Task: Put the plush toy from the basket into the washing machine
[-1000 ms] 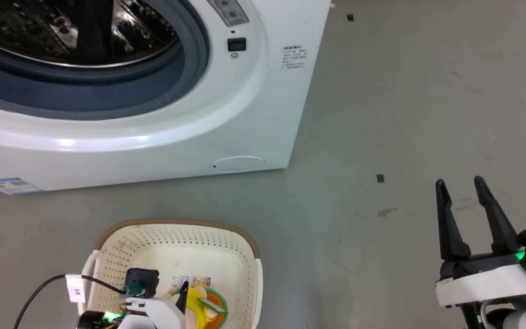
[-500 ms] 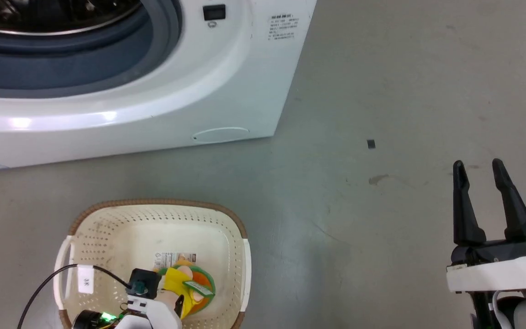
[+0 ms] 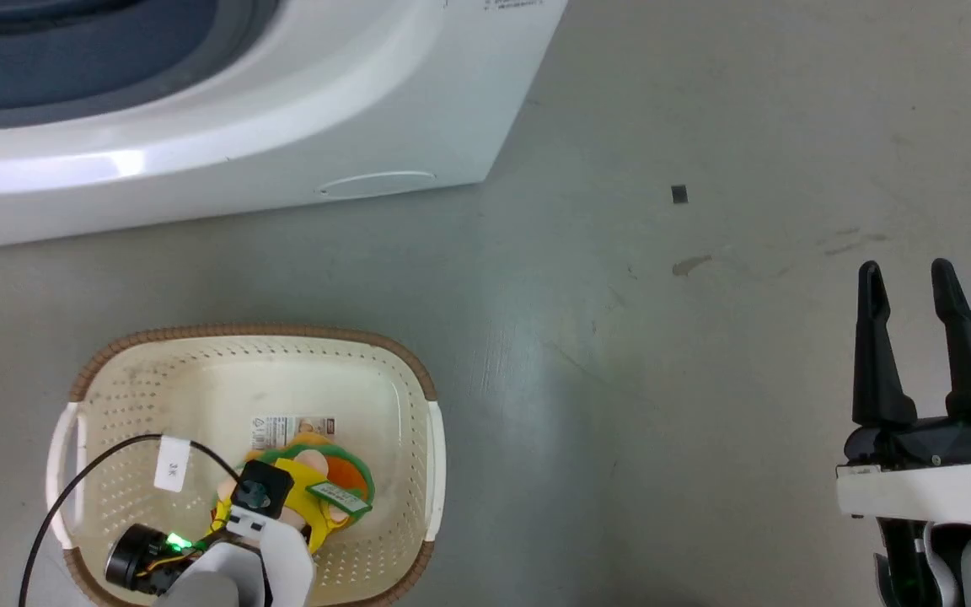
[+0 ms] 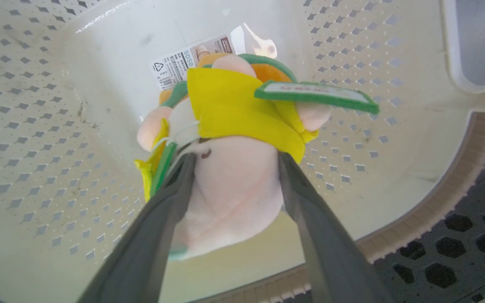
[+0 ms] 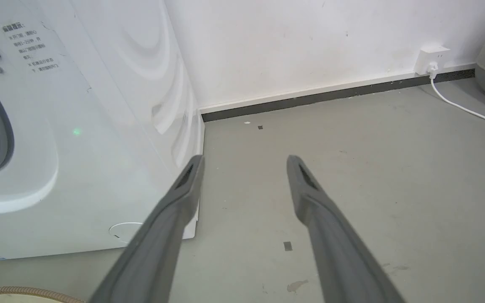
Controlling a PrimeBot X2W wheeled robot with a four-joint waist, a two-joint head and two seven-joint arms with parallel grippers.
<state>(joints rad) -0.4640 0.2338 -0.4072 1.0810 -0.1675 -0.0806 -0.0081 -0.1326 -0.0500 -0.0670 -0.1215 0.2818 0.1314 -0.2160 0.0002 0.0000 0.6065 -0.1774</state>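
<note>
Left gripper [image 4: 235, 158] stood open around yellow-and-green plush toy [image 4: 234, 105] at peach middle | looked soft, light | right gripper [image 3: 907, 271] stood agape, empty

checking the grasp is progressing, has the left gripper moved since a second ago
Yes. Against the sticker in the basket, the left gripper shifted from its left toward the near rim.

Seen from the right wrist, a white wall socket [image 5: 432, 59] sits low on the white wall [image 5: 310, 42], just above the dark skirting strip [image 5: 331, 94] running off to its left. From the socket a white cable [image 5: 465, 110] trails right over the grey floor [image 5: 394, 189]. Well below and left of the socket lie a small dark marker [image 5: 287, 246] and a brownish stain [image 5: 295, 286].
</note>
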